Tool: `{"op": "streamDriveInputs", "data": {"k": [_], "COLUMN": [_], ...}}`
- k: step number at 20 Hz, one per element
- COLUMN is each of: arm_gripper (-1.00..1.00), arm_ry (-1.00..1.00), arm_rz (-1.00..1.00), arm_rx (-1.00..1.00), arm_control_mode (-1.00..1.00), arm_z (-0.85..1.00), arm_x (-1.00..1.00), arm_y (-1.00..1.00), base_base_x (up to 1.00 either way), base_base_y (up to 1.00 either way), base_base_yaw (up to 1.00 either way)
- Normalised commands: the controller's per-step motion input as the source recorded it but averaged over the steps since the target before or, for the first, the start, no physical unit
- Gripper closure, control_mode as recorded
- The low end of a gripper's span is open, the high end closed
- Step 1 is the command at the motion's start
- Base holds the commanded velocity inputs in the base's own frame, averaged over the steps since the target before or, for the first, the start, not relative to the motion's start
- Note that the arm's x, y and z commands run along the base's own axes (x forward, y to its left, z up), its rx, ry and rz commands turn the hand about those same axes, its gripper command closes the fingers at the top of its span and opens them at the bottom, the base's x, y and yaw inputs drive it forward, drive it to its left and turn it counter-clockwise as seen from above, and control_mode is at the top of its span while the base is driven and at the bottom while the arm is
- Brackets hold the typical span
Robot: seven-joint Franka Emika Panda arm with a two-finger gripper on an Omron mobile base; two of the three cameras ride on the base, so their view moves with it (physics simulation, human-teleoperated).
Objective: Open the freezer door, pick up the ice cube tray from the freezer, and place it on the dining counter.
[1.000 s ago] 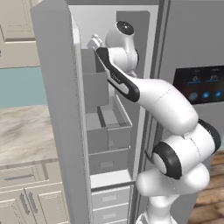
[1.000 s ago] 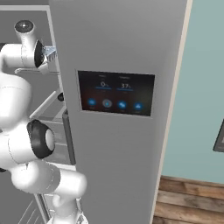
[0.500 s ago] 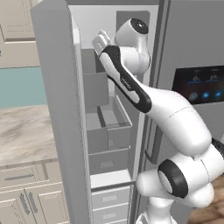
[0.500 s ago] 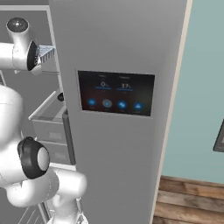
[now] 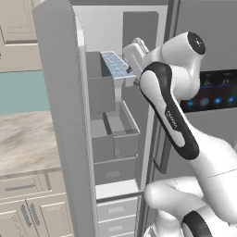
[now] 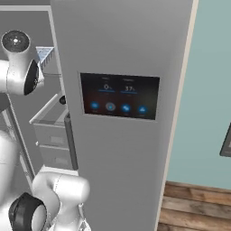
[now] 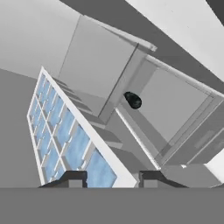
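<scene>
I see the freezer door (image 5: 58,115) standing wide open at the left of the left base view, and the freezer (image 5: 115,139) shows its gray shelves, bins and pale drawers. My gripper (image 5: 134,62) is high inside the freezer, at the level of the upper shelf. The ice cube tray (image 5: 116,65) is at the gripper, tilted, with its far end pointing into the compartment. In the hand view the two fingertips (image 7: 72,177) stand on both sides of the near end of the ice cube tray (image 7: 65,131), closed partly around it, so I take it as held. A small black round object (image 7: 133,100) lies in the open gray drawer below, well apart from the tray.
</scene>
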Motion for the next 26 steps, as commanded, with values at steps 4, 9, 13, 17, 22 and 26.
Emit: {"op": "streamDriveInputs", "data": {"k": [4,9,13,17,22,26], "arm_gripper": [1.0,1.0,1.0,1.0,1.0,1.0], "arm_ry": [-0.02,0.0,0.0,0.0,0.0,0.02], "arm_rz": [0.03,0.01,0.0,0.0,0.0,0.0], "arm_rx": [0.02,0.05,0.07,0.03,0.0,0.0], "arm_control_mode": [-1.0,-1.0,-1.0,-1.0,-1.0,-1.0], "arm_z": [0.02,0.15,0.14,0.02,0.0,0.0], "arm_x": [-0.99,-1.0,-0.95,-0.92,-0.53,-0.21], "arm_y": [-0.25,-0.3,-0.44,-0.25,-0.06,-0.06], "base_base_x": [0.0,0.0,0.0,0.0,0.0,0.0], "base_base_y": [0.0,0.0,0.0,0.0,0.0,0.0], "base_base_yaw": [0.0,0.0,0.0,0.0,0.0,0.0]}}
